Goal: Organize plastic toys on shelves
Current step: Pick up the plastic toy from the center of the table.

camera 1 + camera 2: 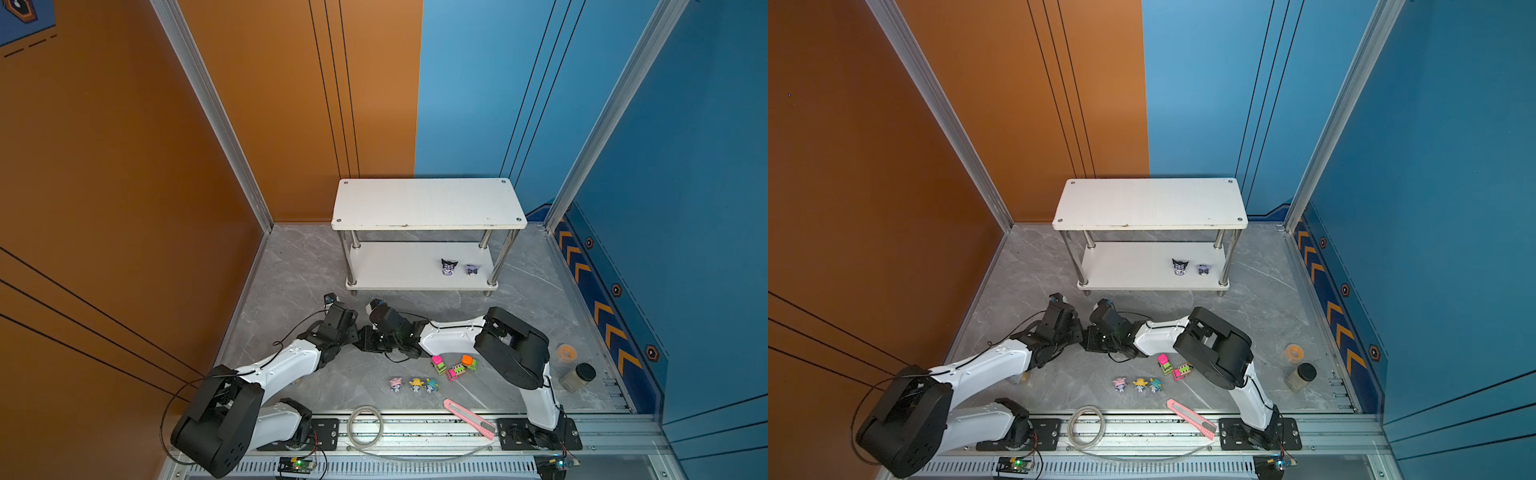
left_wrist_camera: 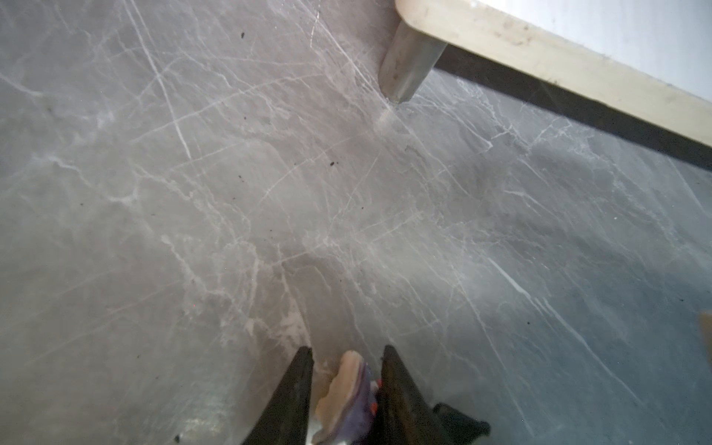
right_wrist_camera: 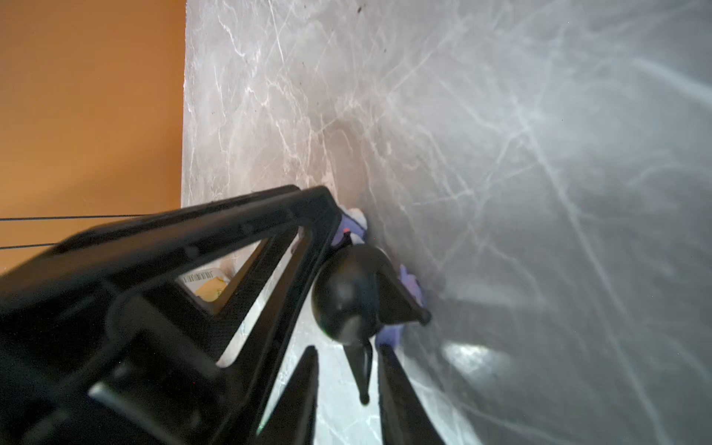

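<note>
left hand [image 2: 346, 348]: grips black-purple figurine [image 2: 346, 397] | barcode label [image 3: 198, 276]: blurred, unreadable

Shelves [image 1: 428, 203] at the counter's [image 1: 291, 270] back, centre; two pointy-eared figurines [image 1: 449, 267] on the lower board, right end; third figurine [image 2: 346, 397] between the left end effector's [image 2: 346, 346] jaws, before the shelves; trucks [image 1: 455, 368] nearer, right; hatted figurines [image 1: 416, 384] in a row before them; utility knife [image 1: 469, 419] at the front edge; tubing coil [image 1: 365, 409] left of it; jar [image 1: 577, 377] at far right.

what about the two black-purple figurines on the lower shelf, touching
Apart. Both top views show bare lower shelf between the larger figurine and the smaller figurine.
</note>
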